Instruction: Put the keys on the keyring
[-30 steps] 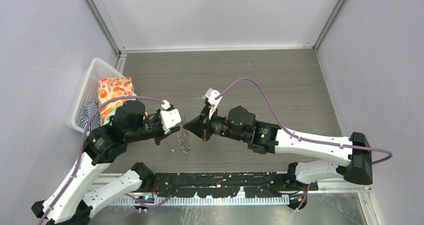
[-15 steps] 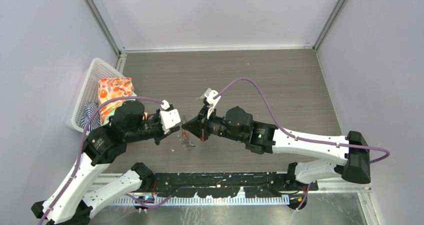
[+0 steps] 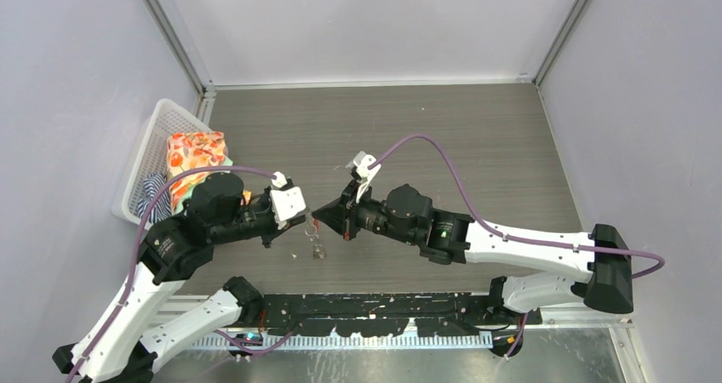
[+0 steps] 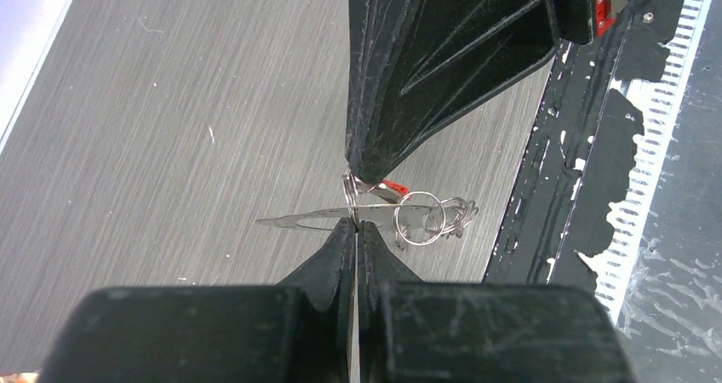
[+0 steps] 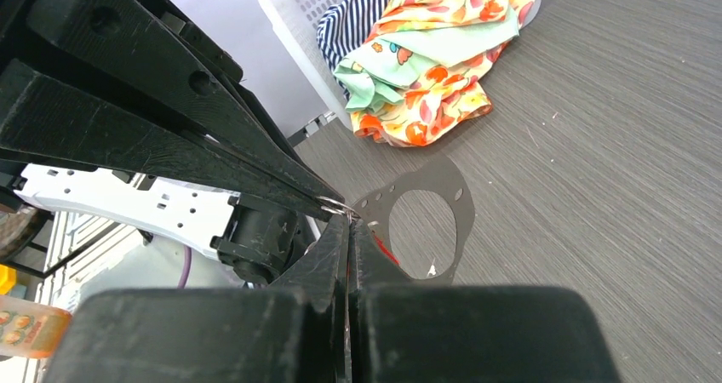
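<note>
My left hand (image 4: pixel 354 231) is pinched shut on the thin edge of the keyring (image 4: pixel 298 220), and small silver rings (image 4: pixel 423 218) dangle from it above the grey worktop (image 4: pixel 170 119). My right hand (image 4: pixel 356 175) meets it tip to tip. It is also closed, gripping the red-headed key (image 4: pixel 392 185), whose head pokes out at the fingertips just beside the keyring. Both hands sit between the arms near the middle of the worktop. Further off to the left, a white basket (image 3: pixel 146 163) holds patterned cloths (image 3: pixel 194 155).
</note>
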Tool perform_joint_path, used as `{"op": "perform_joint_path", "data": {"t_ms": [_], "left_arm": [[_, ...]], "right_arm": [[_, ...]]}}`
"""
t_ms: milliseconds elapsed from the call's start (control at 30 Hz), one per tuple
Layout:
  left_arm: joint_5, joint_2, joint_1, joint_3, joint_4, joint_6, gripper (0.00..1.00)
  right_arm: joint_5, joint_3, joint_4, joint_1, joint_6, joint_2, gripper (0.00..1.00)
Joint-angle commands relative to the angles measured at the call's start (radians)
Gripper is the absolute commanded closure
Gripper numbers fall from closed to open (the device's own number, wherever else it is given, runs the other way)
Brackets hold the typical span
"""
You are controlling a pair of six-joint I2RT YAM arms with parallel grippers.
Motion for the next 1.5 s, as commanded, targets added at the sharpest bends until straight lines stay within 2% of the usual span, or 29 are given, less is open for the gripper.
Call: {"op": "perform_joint_path", "data": {"t_ms": [0, 467, 733, 1300, 1367, 1467], "left_arm": [[0.017, -0.013, 0.001, 0.015, 0.066, 0.015, 1.0], [0.103, -0.087, 0.001, -0.015, 0.138, 0.03, 1.0], [0.026, -0.035, 0.0, 0.016, 0.129, -0.003, 1.0], [0.123, -0.072, 0.001, 0.019, 0.179, -0.038, 1.0], [0.133, -0.068, 0.001, 0.023, 0.179, -0.045, 1.0], [0.139, -0.066, 0.001, 0.028, 0.174, -0.043, 1.0]], "right_arm": [[0.04, -0.012, 0.057, 0.004, 0.019, -0.046, 0.99], [-0.004, -0.075, 0.121, -0.029, 0.101, -0.066, 0.99], [-0.115, -0.088, 0.147, -0.032, 0.079, -0.105, 0.99], [-0.097, -0.155, 0.184, -0.057, 0.145, -0.13, 0.99], [-0.097, -0.154, 0.184, -0.059, 0.151, -0.128, 0.93], [-0.06, -0.161, 0.181, -0.062, 0.155, -0.14, 0.72]]}}
